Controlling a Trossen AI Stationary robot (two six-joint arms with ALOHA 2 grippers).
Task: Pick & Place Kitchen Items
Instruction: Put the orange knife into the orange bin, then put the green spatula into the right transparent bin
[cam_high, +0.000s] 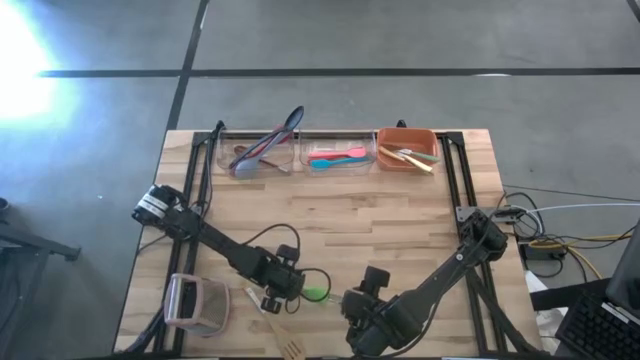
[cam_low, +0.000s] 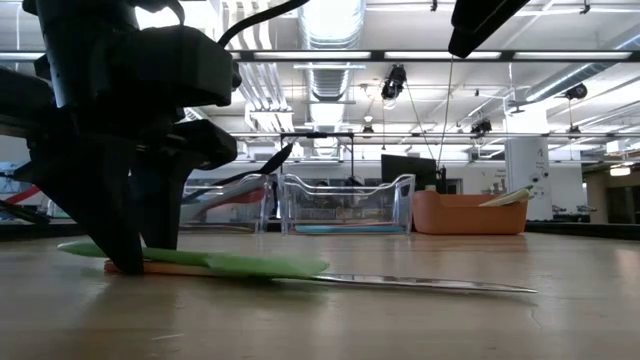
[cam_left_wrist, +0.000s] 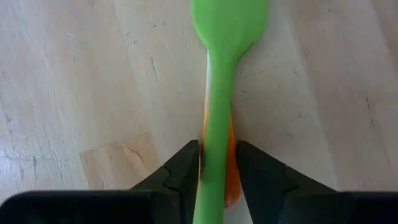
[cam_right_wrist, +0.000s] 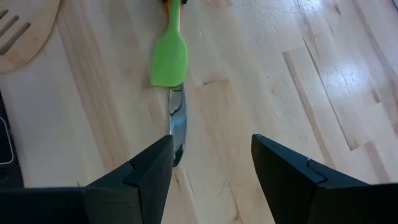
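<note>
straddling the green spatula handle, left gripper jaws nearly pinching, right gripper jaws spread

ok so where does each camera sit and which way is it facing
High view: above the table, facing straight down; both arms show, left end effector on the green spatula, right end effector beside it.
Low view: at tabletop height, facing level across to the bins; the left end effector shows.
Left wrist view: on the left wrist, facing down past its fingers either side of the spatula handle.
Right wrist view: on the right wrist, facing the table past open fingers.
All four share the green spatula.
</note>
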